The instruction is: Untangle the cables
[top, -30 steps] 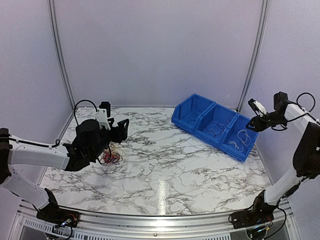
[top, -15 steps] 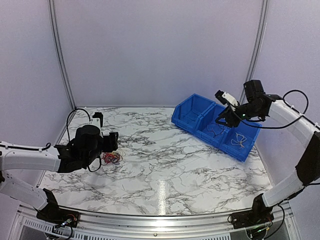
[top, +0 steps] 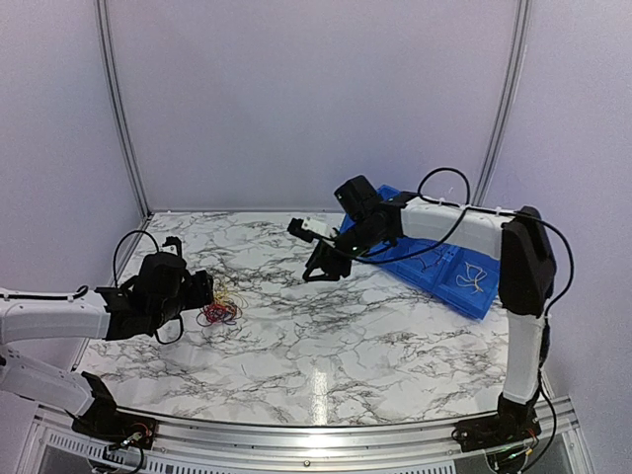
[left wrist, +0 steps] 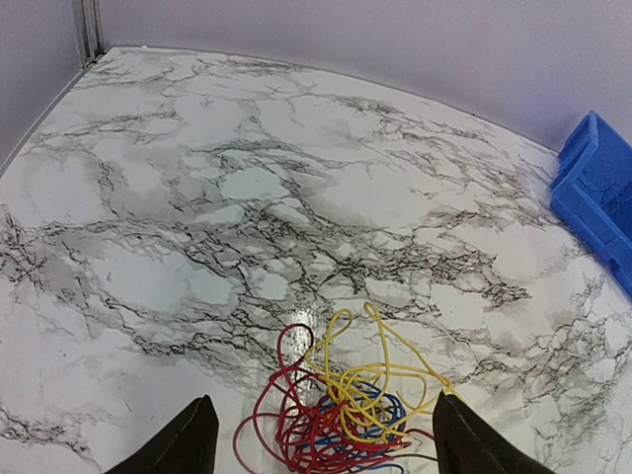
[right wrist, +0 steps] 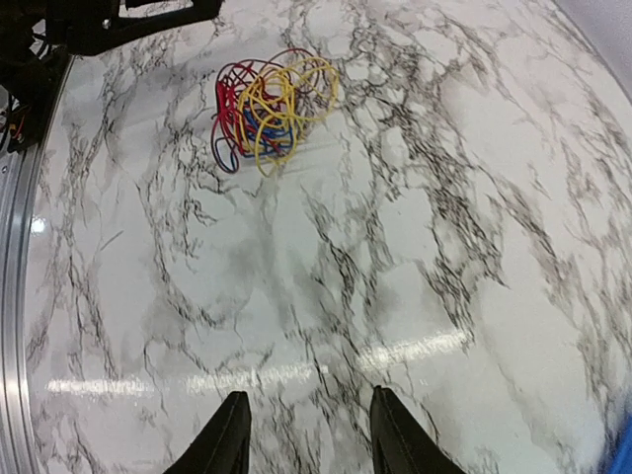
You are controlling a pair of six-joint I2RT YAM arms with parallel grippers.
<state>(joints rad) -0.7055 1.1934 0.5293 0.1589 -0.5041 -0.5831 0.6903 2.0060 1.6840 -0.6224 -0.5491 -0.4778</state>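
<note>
The cables (top: 219, 310) lie in a small tangle of red, blue and yellow loops on the marble table's left side; the bunch (left wrist: 355, 410) fills the bottom middle of the left wrist view. My left gripper (left wrist: 324, 446) stands open, one fingertip on each side of the bunch, touching nothing. In the top view that left gripper (top: 202, 292) sits just left of the tangle. My right gripper (top: 318, 269) hangs open and empty above the table's middle. From the right wrist, the tangle (right wrist: 269, 107) shows far ahead, well beyond the right gripper (right wrist: 307, 439).
A blue bin (top: 491, 293) with three compartments stands at the back right, with thin wires in its compartments. Its corner (left wrist: 599, 197) shows at the left wrist view's right edge. The left arm (right wrist: 118, 25) crosses the right wrist view's top left.
The right arm has swung from over the blue bin leftward to the table's middle. The left gripper has dropped lower and moved left, to just left of the tangle.
</note>
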